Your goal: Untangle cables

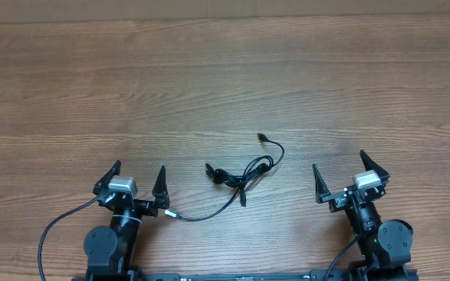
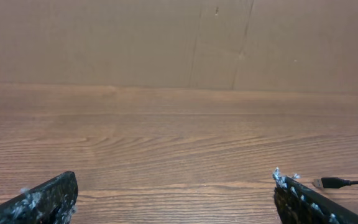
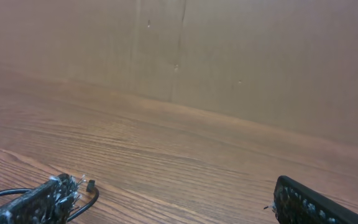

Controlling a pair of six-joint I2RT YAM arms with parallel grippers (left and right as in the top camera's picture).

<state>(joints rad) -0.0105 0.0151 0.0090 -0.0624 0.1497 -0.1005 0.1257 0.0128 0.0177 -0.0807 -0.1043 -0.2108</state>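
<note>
Both grippers are held wide open and empty, with the cables lying on the table between them.

Nearest the arms, one loose cord end (image 1: 170, 212) is seen just behind the left gripper (image 1: 140, 167), by its inner finger. The jaws of that gripper are spread fully, and nothing is held between them. The right gripper (image 1: 339, 161) is spread just as wide, with nothing gripped. The cables (image 1: 244, 176) are bunched in a small knot between the two tools, about midway from one to the other and touched by neither. In the left wrist view a connector plug (image 2: 328, 183) is seen just past the inner fingertip. Beyond the knot, one cord is curled away to a far plug (image 1: 262, 138) — ahead of both grippers. Farther still, bare wooden table (image 1: 225, 78) is seen.
</note>
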